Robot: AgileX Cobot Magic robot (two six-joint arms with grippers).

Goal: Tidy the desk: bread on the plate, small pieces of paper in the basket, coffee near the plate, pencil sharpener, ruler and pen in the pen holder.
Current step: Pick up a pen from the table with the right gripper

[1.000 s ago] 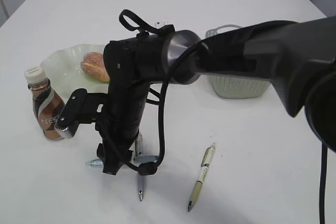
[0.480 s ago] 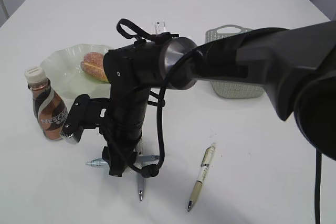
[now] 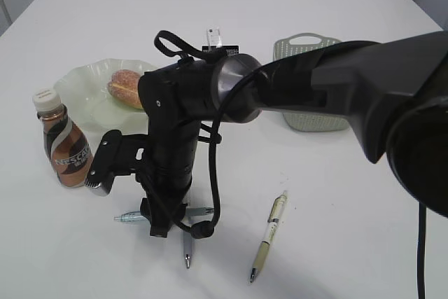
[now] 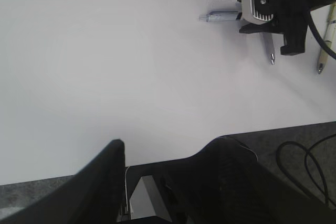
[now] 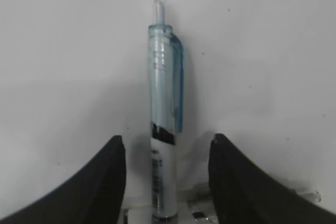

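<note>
My right gripper [image 3: 158,226] points down at the desk [image 3: 336,208], open astride a clear-blue pen [image 5: 164,103] [image 3: 131,217], with a gap on each side. A silver pen [image 3: 187,246] and a beige pen [image 3: 269,237] lie close by. The bread [image 3: 124,87] rests on the plate [image 3: 82,87], and the coffee [image 3: 64,149] stands next to it. The ruler [image 3: 212,36] sticks up from the pen holder [image 3: 222,50]. The basket [image 3: 316,121] is partly behind the arm. My left gripper [image 4: 170,142] hovers open and empty over the desk's near edge. Pencil sharpener and paper pieces are out of view.
The right arm [image 3: 329,82] spans the scene from the right and hides the desk's middle. In the left wrist view the desk edge [image 4: 173,135] gives way to dark floor with a cable [image 4: 304,156].
The right arm has shifted slightly right and lower over the pens, uncovering the pen holder and ruler behind it. Both grippers keep the same opening.
</note>
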